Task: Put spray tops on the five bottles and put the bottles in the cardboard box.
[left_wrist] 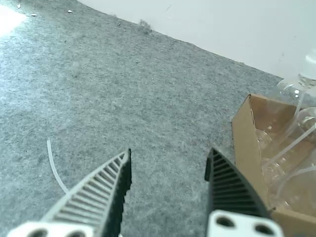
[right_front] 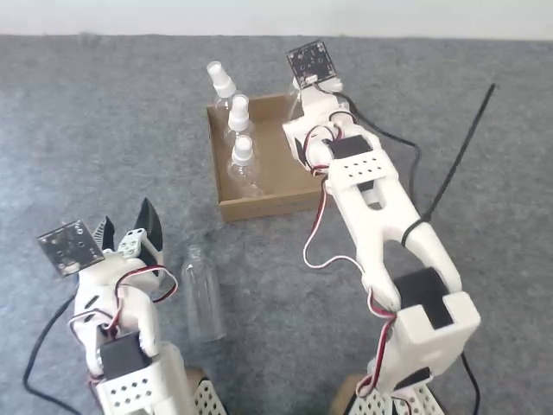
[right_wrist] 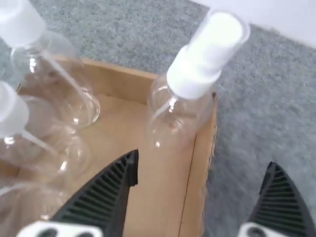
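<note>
The cardboard box (right_front: 268, 186) stands at the middle back of the carpet. Three clear bottles with white spray tops (right_front: 238, 117) stand in a row along its left side. A fourth topped bottle (right_wrist: 183, 106) stands in the box's far right corner, just ahead of my open right gripper (right_wrist: 197, 173), which holds nothing. One clear bottle without a top (right_front: 205, 296) lies on the carpet in front of the box. To its left my left gripper (right_front: 128, 226) is open and empty above the carpet. In the left wrist view the box (left_wrist: 244, 140) is off to one side.
The right arm (right_front: 371, 186) stretches over the box's right edge. A thin black rod (right_front: 462, 143) slants across the carpet at the right. A thin white tube (left_wrist: 54, 165) lies on the carpet near the left gripper. Grey carpet (right_front: 104, 130) spreads to the left of the box.
</note>
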